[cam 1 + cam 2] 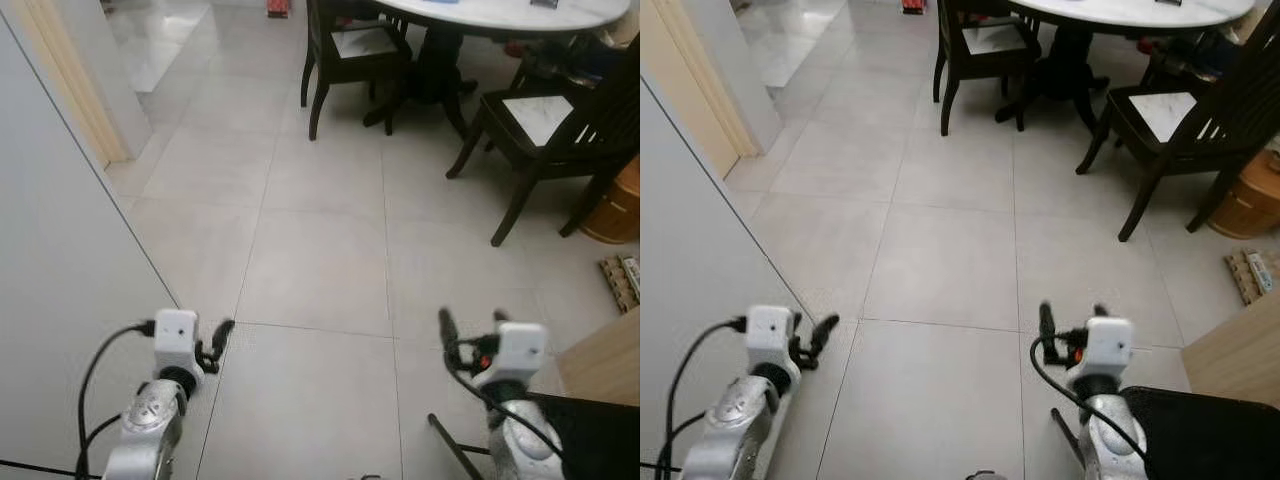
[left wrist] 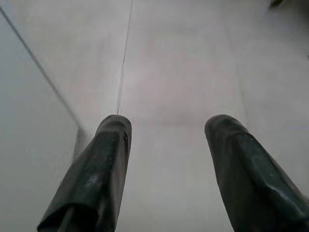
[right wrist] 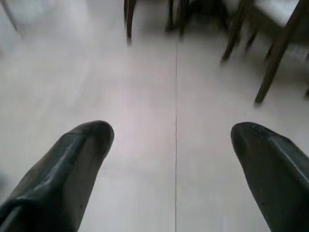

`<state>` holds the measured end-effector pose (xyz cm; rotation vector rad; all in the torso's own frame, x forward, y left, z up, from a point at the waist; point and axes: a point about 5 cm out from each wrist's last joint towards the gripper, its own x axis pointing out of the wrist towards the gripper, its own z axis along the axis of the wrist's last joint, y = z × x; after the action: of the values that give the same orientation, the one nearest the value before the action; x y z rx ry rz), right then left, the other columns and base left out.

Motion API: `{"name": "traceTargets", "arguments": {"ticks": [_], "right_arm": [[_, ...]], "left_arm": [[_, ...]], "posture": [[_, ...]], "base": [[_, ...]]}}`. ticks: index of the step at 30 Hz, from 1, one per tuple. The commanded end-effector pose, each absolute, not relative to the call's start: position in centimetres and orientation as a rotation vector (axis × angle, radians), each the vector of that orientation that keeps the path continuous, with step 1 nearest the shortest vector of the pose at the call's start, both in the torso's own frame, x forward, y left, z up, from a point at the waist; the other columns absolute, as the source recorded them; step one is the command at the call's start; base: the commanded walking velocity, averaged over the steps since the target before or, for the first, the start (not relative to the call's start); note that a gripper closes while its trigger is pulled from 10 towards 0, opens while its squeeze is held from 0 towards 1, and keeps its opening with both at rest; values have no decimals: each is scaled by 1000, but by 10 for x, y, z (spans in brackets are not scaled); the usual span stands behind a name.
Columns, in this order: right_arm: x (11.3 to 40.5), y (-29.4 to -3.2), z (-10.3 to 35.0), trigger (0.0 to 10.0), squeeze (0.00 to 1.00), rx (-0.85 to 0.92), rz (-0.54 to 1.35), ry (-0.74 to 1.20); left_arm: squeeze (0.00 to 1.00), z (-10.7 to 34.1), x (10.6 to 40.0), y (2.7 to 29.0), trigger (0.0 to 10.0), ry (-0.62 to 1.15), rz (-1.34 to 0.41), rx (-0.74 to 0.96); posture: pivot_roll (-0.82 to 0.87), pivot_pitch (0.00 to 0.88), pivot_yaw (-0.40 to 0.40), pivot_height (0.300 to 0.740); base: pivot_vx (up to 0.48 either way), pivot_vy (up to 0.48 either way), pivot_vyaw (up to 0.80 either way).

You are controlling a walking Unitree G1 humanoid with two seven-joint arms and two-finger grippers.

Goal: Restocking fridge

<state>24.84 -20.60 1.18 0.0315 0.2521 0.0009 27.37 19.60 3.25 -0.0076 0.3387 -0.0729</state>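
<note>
The robot is facing a pale tiled floor with both arms held low and forward. The left gripper is hovering over the tiles just beside a flat grey-white panel that is running along the robot's left side; its two black fingers are standing wide apart and gripping nothing. The right gripper is also hanging over bare floor, fingers spread wide and empty, pointing toward the dining set ahead. A round white-topped table is standing at the far side of the room, with one dark chair on its left and another dark chair nearer on its right. A brown round container is sitting by the right edge, and a light wooden surface is showing at lower right. Whether the grey-white panel belongs to the fridge cannot be told
</note>
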Motion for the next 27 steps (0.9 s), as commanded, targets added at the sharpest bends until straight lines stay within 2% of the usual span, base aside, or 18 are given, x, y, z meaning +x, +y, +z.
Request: {"name": "traceTargets", "arguments": {"ticks": [1,4,5,10,12,16,20,27], "right_arm": [[239,-206,-9,10000,0,20,19,363],[233,-204,-23,10000,0,23,29,440],[221,-205,-41,10000,0,68,2,551],[196,-205,-65,10000,0,148,-53,711],[175,-201,-80,10000,0,155,-71,822],[166,-192,-86,10000,0,212,-75,849],[166,-184,-87,10000,0,216,-1,853],[167,-197,-85,10000,0,159,32,875]], "left_arm": [[0,14,268,197,10000,430,-81,31],[0,2,266,195,10000,485,-94,38],[0,-13,260,195,10000,562,-80,47],[0,-39,243,197,10000,719,-56,93],[0,-58,222,198,10000,826,-33,124],[0,-70,204,203,10000,894,1,116],[0,-74,193,212,10000,925,54,118],[0,-79,183,219,10000,940,161,52]], "posture": [[-236,136,-38,740],[-228,136,-42,740],[-216,129,-45,740],[-209,120,-36,740],[-198,104,-33,740],[-200,90,-26,740],[-204,78,-23,740],[-178,56,-52,740]], "base": [[0,0,0],[0,0,0],[0,0,0],[0,0,0],[0,0,0],[0,0,0],[0,0,0],[0,0,0]]}}
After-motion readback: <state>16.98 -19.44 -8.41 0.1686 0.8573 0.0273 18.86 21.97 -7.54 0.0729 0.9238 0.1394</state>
